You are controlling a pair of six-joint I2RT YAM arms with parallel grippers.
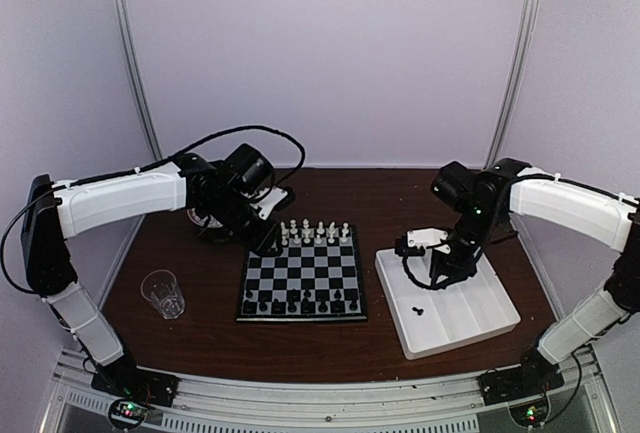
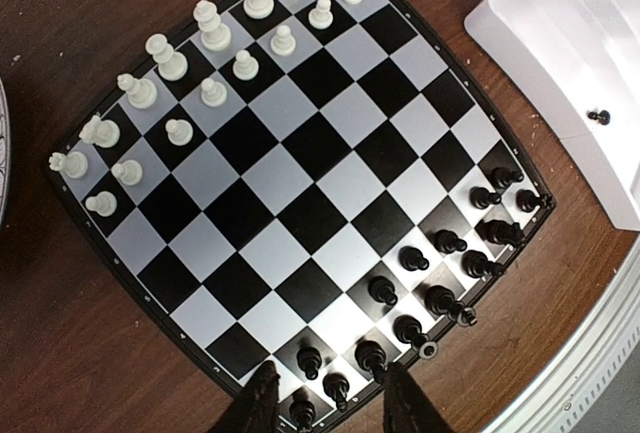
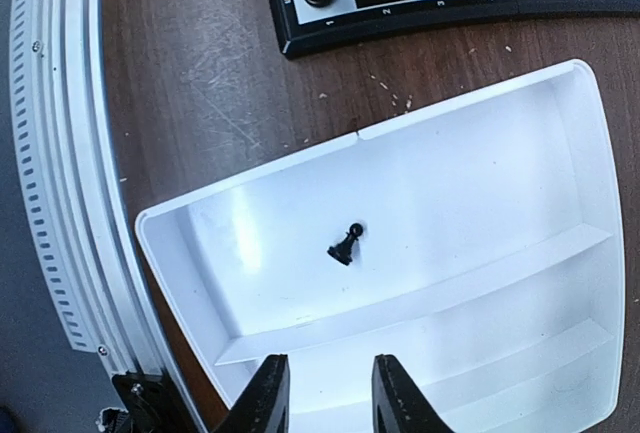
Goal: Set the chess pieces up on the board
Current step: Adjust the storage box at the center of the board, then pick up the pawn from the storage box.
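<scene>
The board (image 1: 300, 275) lies flat in the middle of the table. White chess pieces (image 1: 315, 233) fill its two far rows and black chess pieces (image 1: 300, 304) its near rows. In the left wrist view the white men (image 2: 190, 63) stand at the upper left and the black men (image 2: 440, 273) at the lower right. My left gripper (image 2: 333, 408) hangs open above the black side and holds nothing. One black pawn (image 3: 346, 244) lies on its side in the white tray (image 3: 480, 183). My right gripper (image 3: 328, 398) is open over the tray, short of the pawn, with nothing between its fingers.
The white compartmented tray (image 1: 480, 315) sits right of the board. A clear glass (image 1: 163, 293) stands to the board's left. A round plate (image 1: 205, 221) lies behind my left arm. A metal rail (image 3: 50, 153) runs along the table's near edge.
</scene>
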